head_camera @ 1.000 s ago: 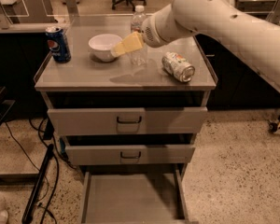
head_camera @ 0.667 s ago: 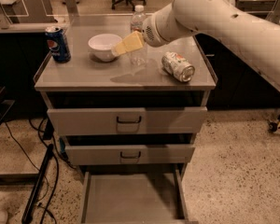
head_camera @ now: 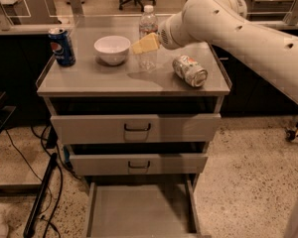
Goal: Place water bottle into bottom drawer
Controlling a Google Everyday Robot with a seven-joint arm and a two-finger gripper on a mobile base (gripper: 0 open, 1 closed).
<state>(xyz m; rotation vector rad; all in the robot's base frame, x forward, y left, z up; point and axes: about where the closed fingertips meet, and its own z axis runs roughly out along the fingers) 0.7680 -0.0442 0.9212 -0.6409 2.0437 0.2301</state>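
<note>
Change is slight across the last second. The pincer (head_camera: 145,43) sits at the water bottle (head_camera: 148,21) much as it did, perhaps a touch nearer. The bottle stands upright on the desk (head_camera: 114,78), in the same spot as before. I judge the approach still under way and the grasp not yet begun. Nothing is lifted yet, so the carry and the lowering are still to do. The bottom drawer (head_camera: 139,209) is already pulled out, far below the bottle at the foot of the cabinet, so the target looks ready.

The pincer ends the white arm (head_camera: 228,24), which reaches in from camera-right of the bottle. Its pale yellow end overlaps the bottle's clear middle, under the label band. Whether it is spread open or already pinching the bottle I cannot tell. Whether it touches the bottle is not certain either.

Just camera-left of the bottle sits a white bowl (head_camera: 111,48). A silver can (head_camera: 189,70) lies on its side near the bottle at camera-right. A blue Pepsi can (head_camera: 62,46) stands well off to camera-left.
</note>
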